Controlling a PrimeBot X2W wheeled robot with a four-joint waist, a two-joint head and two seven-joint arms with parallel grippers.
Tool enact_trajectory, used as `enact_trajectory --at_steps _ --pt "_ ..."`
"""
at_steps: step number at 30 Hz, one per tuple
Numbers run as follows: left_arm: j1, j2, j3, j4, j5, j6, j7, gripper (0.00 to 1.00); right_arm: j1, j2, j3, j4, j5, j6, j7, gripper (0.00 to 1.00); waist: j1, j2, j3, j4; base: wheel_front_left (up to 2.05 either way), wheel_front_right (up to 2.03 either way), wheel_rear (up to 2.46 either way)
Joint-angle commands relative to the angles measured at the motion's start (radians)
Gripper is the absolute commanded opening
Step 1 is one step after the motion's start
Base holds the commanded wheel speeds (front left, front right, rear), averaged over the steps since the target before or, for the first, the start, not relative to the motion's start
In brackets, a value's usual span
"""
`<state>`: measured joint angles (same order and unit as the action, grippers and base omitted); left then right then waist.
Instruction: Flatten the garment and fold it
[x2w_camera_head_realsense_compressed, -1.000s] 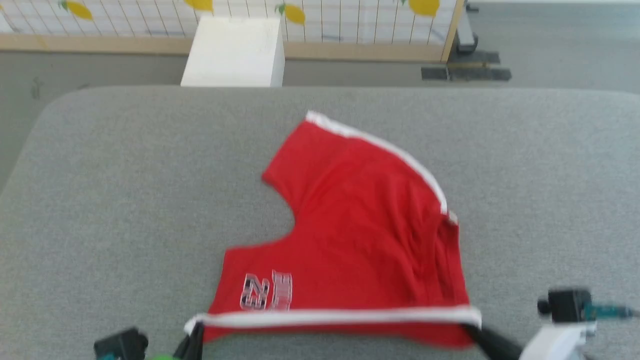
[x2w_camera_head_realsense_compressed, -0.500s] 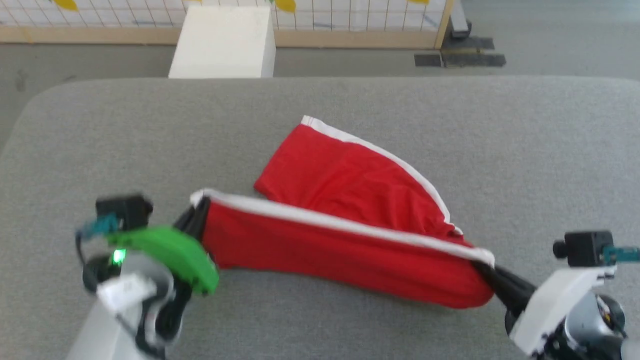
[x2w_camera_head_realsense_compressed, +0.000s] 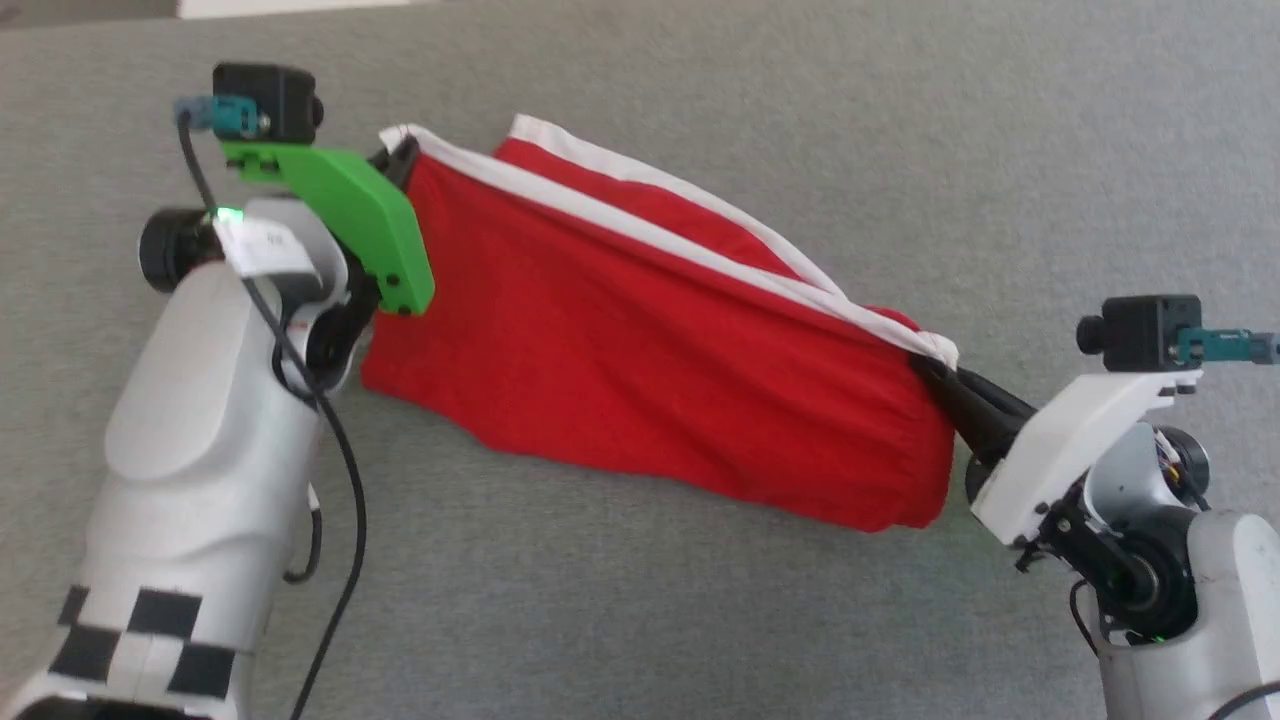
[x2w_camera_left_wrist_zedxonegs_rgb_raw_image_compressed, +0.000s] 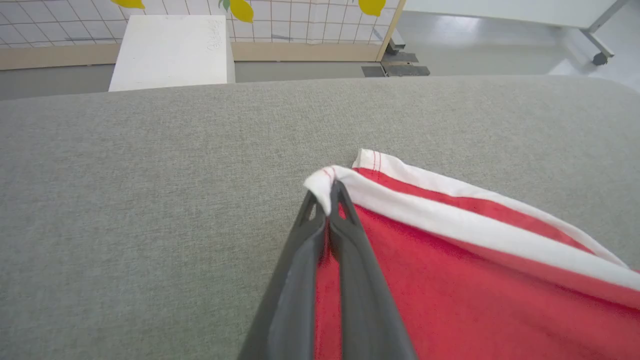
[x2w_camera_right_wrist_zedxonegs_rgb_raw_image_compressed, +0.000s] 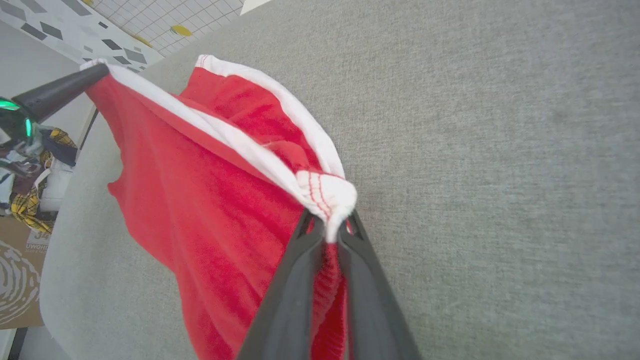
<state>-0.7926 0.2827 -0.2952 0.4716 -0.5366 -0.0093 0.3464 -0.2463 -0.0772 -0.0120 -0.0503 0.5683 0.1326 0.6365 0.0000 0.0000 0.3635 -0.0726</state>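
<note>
Lifted higher than a moment ago, the garment (x2w_camera_head_realsense_compressed: 620, 330) hangs stretched between my left gripper (x2w_camera_head_realsense_compressed: 402, 158) and right gripper (x2w_camera_head_realsense_compressed: 938, 366), each clamped on a white-edged corner; grey surface (x2w_camera_head_realsense_compressed: 650, 620) spreads wide around its lower hem.

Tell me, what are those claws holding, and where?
Both hold the red shorts: left gripper and right gripper each pinch one end of a white edge.

The garment (x2w_camera_head_realsense_compressed: 640, 330) hung over the desk (x2w_camera_head_realsense_compressed: 1000, 150) between the left hand (x2w_camera_head_realsense_compressed: 400, 158) at its left corner and the right hand (x2w_camera_head_realsense_compressed: 938, 368) at its right; a box (x2w_camera_left_wrist_zedxonegs_rgb_raw_image_compressed: 172, 50) stood beyond.
</note>
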Motion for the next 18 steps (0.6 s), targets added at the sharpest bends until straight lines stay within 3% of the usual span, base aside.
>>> enact_trajectory --at_steps 1,14,15,16,17,18 --pt "-0.040 0.002 -0.001 0.026 0.008 -0.006 -0.004 0.00 -0.018 0.005 0.002 0.010 -0.003 -0.002 -0.014 0.00 0.0000 0.0000 0.094 -0.087 0.00 0.00 0.00" --pt "-0.192 -0.002 -0.032 0.236 0.037 -0.035 -0.047 0.00 -0.066 0.019 0.058 0.087 0.002 -0.002 -0.071 0.00 0.0000 0.0000 0.142 -0.147 0.00 0.00 0.00" --pt "-0.196 -0.003 -0.031 0.250 0.035 -0.033 -0.050 0.00 -0.067 0.020 0.061 0.090 0.001 -0.002 -0.074 0.05 0.0000 0.0000 0.141 -0.148 0.00 0.00 0.00" --pt "-0.199 -0.005 -0.029 0.261 0.033 -0.030 -0.052 0.12 -0.068 0.020 0.064 0.090 0.001 -0.002 -0.078 0.38 0.0000 0.0000 0.141 -0.147 0.00 0.00 0.00" --pt "-0.202 -0.008 -0.027 0.272 0.030 -0.028 -0.058 0.49 -0.067 0.020 0.068 0.088 0.002 -0.002 -0.083 1.00 0.0000 0.0000 0.139 -0.145 0.00 0.00 0.00" --pt "-0.205 -0.010 -0.025 0.280 0.029 -0.027 -0.065 1.00 -0.066 0.021 0.073 0.085 0.004 -0.002 -0.086 1.00 0.0000 0.0000 0.136 -0.142 0.00 0.00 0.00"
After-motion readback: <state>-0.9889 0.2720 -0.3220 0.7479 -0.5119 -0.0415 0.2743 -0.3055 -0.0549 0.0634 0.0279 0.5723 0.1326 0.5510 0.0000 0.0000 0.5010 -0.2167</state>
